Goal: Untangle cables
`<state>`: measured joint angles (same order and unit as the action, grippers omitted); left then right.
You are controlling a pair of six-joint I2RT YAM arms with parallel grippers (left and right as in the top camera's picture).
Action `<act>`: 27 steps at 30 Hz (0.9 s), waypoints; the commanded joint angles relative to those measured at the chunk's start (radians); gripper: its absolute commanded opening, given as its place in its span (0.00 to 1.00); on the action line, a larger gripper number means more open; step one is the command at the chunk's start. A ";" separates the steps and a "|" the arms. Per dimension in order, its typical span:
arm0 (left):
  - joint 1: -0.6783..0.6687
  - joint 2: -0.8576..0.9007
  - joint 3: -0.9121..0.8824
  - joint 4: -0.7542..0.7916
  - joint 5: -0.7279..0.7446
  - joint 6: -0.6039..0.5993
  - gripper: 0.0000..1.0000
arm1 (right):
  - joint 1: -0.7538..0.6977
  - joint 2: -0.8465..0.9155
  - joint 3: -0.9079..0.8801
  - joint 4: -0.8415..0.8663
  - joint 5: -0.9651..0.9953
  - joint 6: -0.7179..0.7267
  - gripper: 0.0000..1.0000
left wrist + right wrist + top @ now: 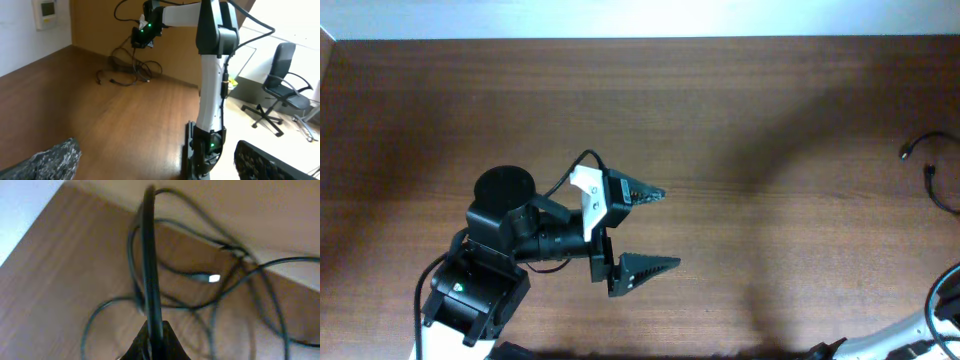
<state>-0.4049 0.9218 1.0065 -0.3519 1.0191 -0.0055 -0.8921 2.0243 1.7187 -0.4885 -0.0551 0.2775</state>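
Black cables, one tangle, one strand tight in the right pincer; left pincer wide open.

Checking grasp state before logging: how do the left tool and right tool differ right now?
Left tool is open with nothing between its fingers; right tool is shut on a black cable. Left tool is over the table, well away from the cable tangle; right tool is raised above that tangle, with strands running down from it. Shared: both are two-finger tools with dark fingers.
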 commanded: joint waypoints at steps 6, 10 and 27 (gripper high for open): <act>0.000 -0.007 0.004 -0.002 0.039 -0.010 0.99 | 0.040 -0.031 0.019 0.140 -0.402 -0.151 0.99; 0.002 -0.009 0.004 0.110 0.006 -0.048 0.99 | 0.244 -0.112 0.022 0.242 -0.726 -0.232 0.99; 0.190 0.019 0.004 -0.073 -0.485 -0.047 0.94 | 0.768 -1.032 -0.065 -0.692 0.014 -0.294 0.99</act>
<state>-0.2192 0.9428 1.0058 -0.4046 0.5480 -0.0502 -0.1253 1.1450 1.7191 -1.1702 0.0040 -0.0441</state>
